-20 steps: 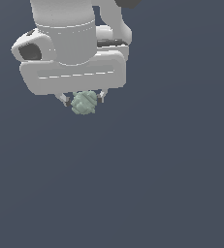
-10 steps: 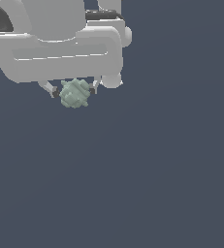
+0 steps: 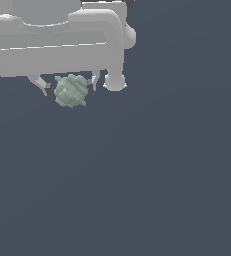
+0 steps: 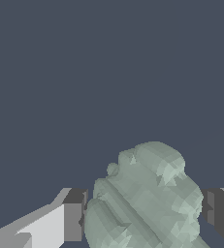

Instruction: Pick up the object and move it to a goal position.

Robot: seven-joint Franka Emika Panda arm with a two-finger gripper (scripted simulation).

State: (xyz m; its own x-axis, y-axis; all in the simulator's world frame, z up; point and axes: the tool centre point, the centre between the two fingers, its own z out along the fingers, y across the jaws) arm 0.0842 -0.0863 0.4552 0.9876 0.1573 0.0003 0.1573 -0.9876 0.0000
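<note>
The object (image 3: 70,90) is a small pale grey-green knobbly lump. It sits between the two fingers of my white gripper (image 3: 70,89) at the upper part of the exterior view's left. The gripper is shut on it, with dark pads (image 3: 49,90) pressed against both sides. In the wrist view the object (image 4: 145,198) fills the space between the two fingers (image 4: 73,215), and the gripper (image 4: 147,215) holds it above a plain dark surface.
The white hand body (image 3: 52,42) and a rounded white robot part (image 3: 115,81) hang above and beside the object. The background is a uniform dark blue-grey surface (image 3: 152,175).
The gripper has moved toward the exterior view's left and slightly up, carrying the object with it. The grip on the object looks unchanged.
</note>
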